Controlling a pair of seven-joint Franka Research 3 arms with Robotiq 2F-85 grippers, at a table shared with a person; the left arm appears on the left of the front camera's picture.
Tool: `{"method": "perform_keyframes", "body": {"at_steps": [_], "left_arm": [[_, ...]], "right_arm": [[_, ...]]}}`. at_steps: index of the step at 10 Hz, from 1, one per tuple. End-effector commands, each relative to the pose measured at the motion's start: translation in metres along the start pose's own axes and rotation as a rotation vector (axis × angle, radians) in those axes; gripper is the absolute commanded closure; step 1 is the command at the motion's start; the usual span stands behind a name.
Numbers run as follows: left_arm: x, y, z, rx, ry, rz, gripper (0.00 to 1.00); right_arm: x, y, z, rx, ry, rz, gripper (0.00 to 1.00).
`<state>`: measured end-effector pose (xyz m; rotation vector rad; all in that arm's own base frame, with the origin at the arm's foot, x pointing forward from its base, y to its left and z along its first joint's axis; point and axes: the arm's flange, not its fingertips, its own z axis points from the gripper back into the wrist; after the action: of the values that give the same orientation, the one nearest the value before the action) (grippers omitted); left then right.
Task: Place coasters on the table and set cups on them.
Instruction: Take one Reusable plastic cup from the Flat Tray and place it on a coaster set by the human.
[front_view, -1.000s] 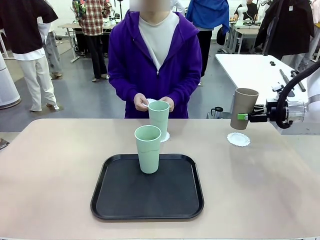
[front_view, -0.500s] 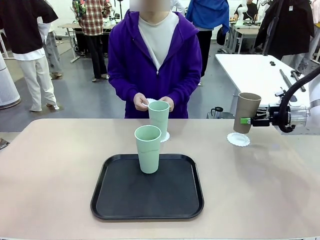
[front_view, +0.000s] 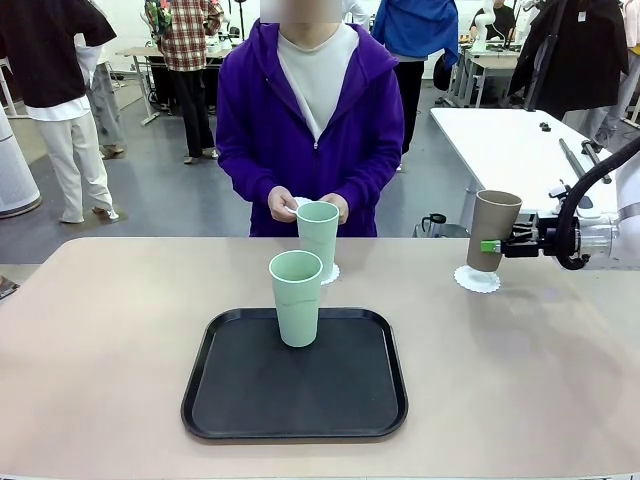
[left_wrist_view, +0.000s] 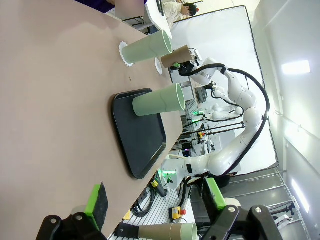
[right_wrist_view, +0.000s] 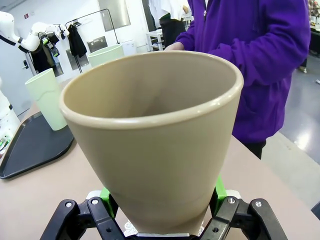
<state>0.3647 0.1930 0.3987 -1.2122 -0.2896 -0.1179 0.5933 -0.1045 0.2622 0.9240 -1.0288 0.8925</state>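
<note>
The right gripper (front_view: 488, 246) comes in from the right, its jaws clamped on the lower part of the brown cup (front_view: 493, 225); the cup stands upright over a doily (front_view: 477, 281) at the far right of the worktop (front_view: 100, 330); whether its base touches the paper is hard to tell. One mint cup (front_view: 297, 298) stands on the black tray (front_view: 240, 400); the far mint cup (front_view: 318, 238) hides most of its own doily (front_view: 331, 273). The person's hands (front_view: 283, 205) hold something white, partly hidden behind that cup. The left gripper (left_wrist_view: 155, 197) is on the near left, jaws spread wide and empty.
</note>
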Motion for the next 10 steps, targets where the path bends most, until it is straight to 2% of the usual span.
{"method": "perform_keyframes", "body": {"at_steps": [1, 10], "left_arm": [[-0.001, -0.001, 0.002, -0.01, -0.002, -0.02, 0.0], [-0.001, -0.001, 0.002, -0.01, -0.002, -0.02, 0.0]], "right_arm": [[-0.006, 0.002, -0.006, -0.006, 0.015, 0.026, 0.17], [-0.023, 0.006, -0.016, -0.001, 0.056, 0.003, 0.17]]}}
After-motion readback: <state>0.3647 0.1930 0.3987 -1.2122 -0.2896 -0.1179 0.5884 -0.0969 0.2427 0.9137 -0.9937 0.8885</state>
